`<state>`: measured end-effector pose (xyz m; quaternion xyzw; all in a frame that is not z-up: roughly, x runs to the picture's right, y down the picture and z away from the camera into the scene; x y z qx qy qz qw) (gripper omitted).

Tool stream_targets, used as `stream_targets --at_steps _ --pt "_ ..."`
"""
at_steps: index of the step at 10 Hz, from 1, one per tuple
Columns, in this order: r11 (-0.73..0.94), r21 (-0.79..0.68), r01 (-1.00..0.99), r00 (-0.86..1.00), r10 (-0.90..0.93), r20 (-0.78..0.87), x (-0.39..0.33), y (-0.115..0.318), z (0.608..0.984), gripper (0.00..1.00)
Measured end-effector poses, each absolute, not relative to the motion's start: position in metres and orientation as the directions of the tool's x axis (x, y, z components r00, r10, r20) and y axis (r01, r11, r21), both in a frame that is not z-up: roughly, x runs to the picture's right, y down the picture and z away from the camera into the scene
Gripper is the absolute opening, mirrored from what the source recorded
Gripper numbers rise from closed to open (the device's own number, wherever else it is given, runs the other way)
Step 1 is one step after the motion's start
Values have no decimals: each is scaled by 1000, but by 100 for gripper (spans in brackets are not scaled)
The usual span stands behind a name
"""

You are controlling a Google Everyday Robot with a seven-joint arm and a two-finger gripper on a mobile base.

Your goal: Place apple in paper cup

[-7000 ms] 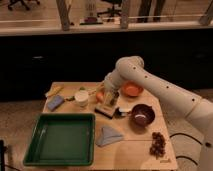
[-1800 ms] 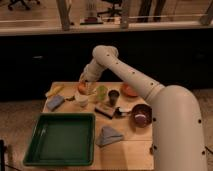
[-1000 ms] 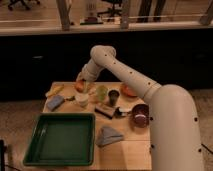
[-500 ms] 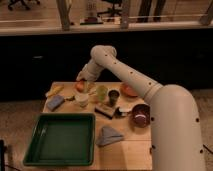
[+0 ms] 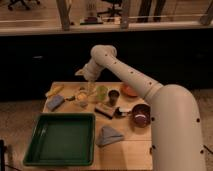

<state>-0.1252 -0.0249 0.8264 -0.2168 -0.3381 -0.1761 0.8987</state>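
End effector (image 5: pixel 84 90) hovers low over the paper cup (image 5: pixel 81 99) at the tabletop's (image 5: pixel 125 145) left rear; its fingers are open. Apple (image 5: pixel 81 94) appears at the cup's mouth (partly hidden), so placement seems near complete; next, a clean upward retreat.

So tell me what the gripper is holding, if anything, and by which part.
It is holding nothing. The gripper hangs just over the paper cup at the table's back left.
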Motion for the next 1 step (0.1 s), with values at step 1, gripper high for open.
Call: stream_targets --at_steps 1 --pt "844 -270 464 708 -170 685 -125 -25 826 80"
